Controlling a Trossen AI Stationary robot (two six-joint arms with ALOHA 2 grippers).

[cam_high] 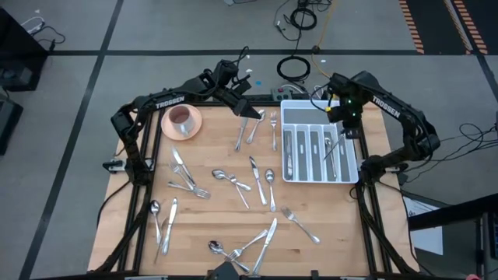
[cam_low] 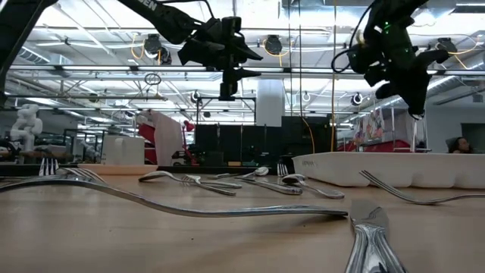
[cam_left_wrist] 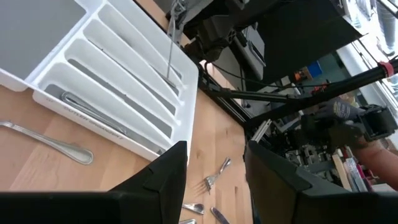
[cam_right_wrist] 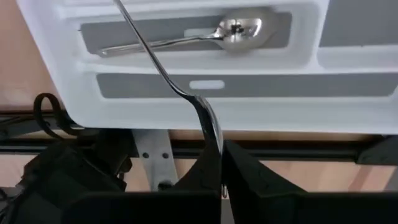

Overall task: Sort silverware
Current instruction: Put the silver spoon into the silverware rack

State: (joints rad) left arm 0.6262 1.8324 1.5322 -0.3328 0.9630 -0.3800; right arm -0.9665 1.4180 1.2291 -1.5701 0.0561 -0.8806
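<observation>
Silverware lies scattered over the wooden table: forks, spoons and knives such as a fork (cam_high: pixel 299 224) and a spoon (cam_high: pixel 269 180). A white compartmented tray (cam_high: pixel 299 115) at the far right holds several pieces, among them a spoon (cam_right_wrist: pixel 239 28). My right gripper (cam_high: pixel 343 129) hangs over the tray, shut on one slim piece of silverware (cam_high: pixel 333 149). My left gripper (cam_high: pixel 249 109) hovers open above the table's far middle, nothing between its fingers (cam_left_wrist: pixel 165 180). My right gripper pinches the piece's wider end (cam_right_wrist: pixel 211 127) between its two fingers, which point down from above. The slim shaft (cam_left_wrist: pixel 170 50) hangs below the fingers, slanting over the tray's compartments. Whether its lower tip touches the tray I cannot tell.
A pink saucer with a cup (cam_high: pixel 181 120) stands at the far left, beside the left arm. Two pieces (cam_high: pixel 246 132) lie under my left gripper. Cables and a coiled cord (cam_high: pixel 293 68) lie on the floor beyond the far edge.
</observation>
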